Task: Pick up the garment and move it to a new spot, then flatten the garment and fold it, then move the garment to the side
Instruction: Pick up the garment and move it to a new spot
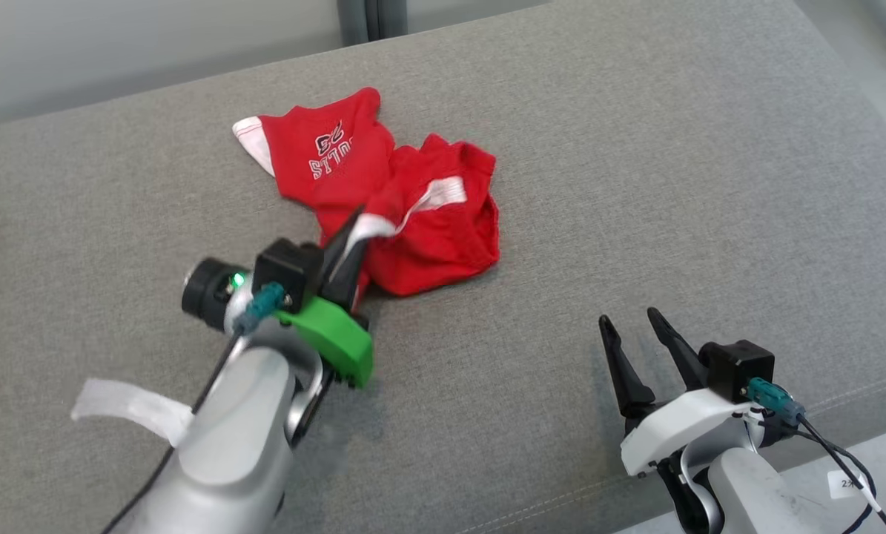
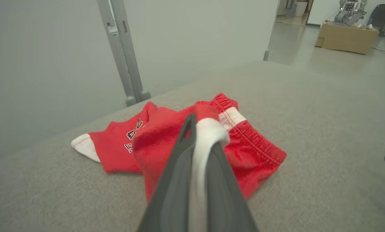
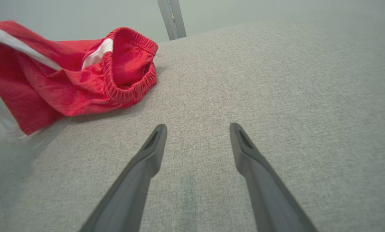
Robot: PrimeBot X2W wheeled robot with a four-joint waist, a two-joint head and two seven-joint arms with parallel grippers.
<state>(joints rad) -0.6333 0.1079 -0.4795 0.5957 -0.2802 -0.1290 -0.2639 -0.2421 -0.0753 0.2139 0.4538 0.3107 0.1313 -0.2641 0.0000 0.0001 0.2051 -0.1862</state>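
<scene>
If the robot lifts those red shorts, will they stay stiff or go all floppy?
Probably floppy: the red shorts already lie crumpled in soft folds on the grey fabric surface. Likely light, since the left gripper pinches just one edge. They shouldn't roll, only drape and drag.

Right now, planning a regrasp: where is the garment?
The garment lies left of centre in the head view, its near edge pinched in the left claw.

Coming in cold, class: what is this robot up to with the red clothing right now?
The left gripper is shut on a white-trimmed fold of the red garment, which lies crumpled on the grey cushion. The right gripper is open over bare cushion, apart from the cloth. The garment is not yet flattened or folded.
</scene>
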